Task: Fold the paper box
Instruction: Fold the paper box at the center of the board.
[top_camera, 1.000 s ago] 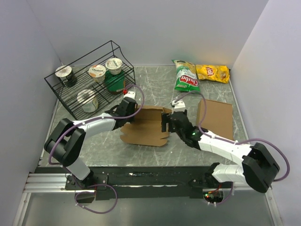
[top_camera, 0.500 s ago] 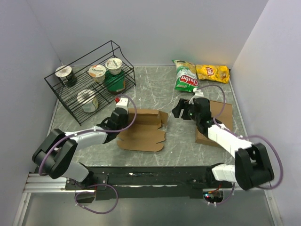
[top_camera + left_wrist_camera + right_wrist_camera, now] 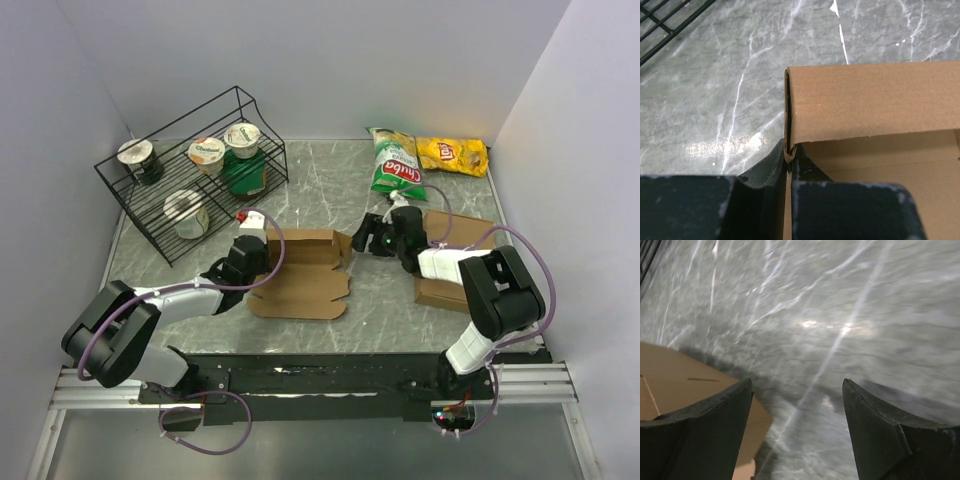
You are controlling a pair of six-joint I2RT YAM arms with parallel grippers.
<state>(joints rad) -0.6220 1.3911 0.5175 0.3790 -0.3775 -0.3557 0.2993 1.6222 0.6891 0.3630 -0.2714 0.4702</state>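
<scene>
The left gripper (image 3: 789, 159) pinches the doubled left wall of the paper box (image 3: 305, 278), which stretches ahead and to its right. The right gripper (image 3: 797, 390) gapes empty, with the box's corner apparently just beside it.

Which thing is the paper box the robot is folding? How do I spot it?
Look at the middle of the grey marble table, beside the black wire rack. The paper box lies there, brown, pinched at one raised wall by the left gripper. Unlike the plain cardboard slab on its right, its edges have notches and flaps.
</scene>
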